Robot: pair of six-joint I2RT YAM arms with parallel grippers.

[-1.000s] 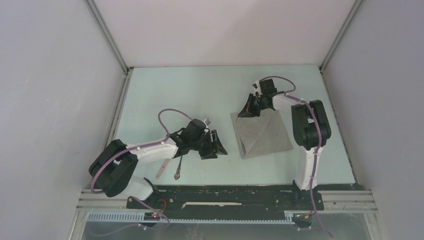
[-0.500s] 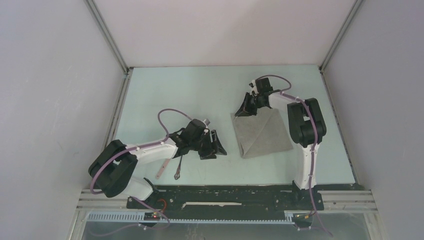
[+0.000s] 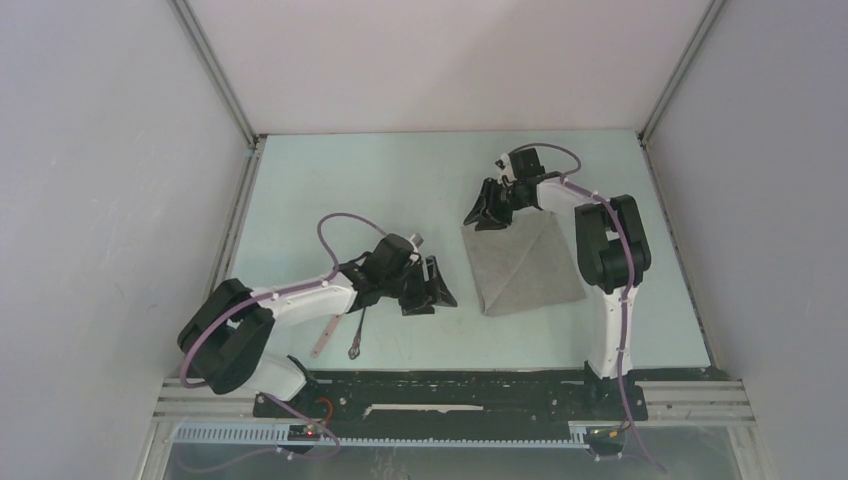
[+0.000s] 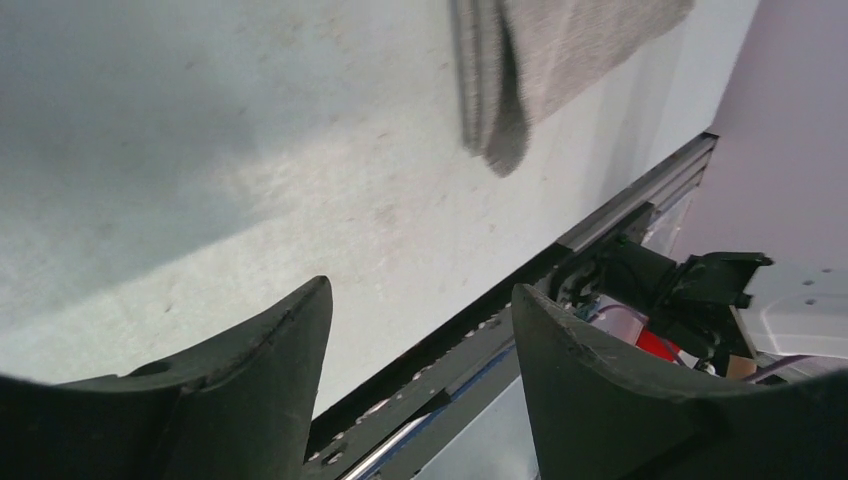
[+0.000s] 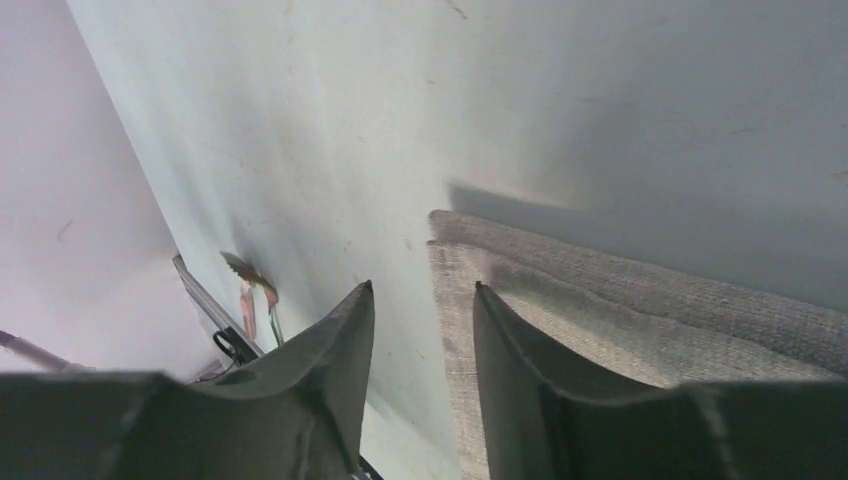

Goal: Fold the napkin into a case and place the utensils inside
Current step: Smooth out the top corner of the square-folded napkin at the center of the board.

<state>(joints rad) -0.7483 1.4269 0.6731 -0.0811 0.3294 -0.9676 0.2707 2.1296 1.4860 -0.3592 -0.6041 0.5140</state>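
The grey napkin (image 3: 525, 268) lies folded on the table right of centre, a diagonal crease across it. My right gripper (image 3: 487, 216) hovers over its far left corner, open, nothing between the fingers. In the right wrist view the gripper (image 5: 423, 288) straddles the napkin's (image 5: 640, 310) left edge from above. My left gripper (image 3: 432, 300) stands open and empty just left of the napkin. The left wrist view shows that gripper (image 4: 420, 295) over bare table, the napkin's (image 4: 560, 45) near corner ahead of it. The utensils, a pink-handled spoon (image 3: 325, 338) and a fork (image 3: 357, 336), lie near the left arm's base.
Grey walls enclose the pale green table (image 3: 350, 190) on three sides. A black rail (image 3: 450, 385) with the arm bases runs along the near edge. The right arm's base (image 4: 690, 290) shows in the left wrist view.
My right gripper was shut on the napkin's far left corner; it has opened, let the cloth go and shifted slightly back. The left gripper has barely moved.
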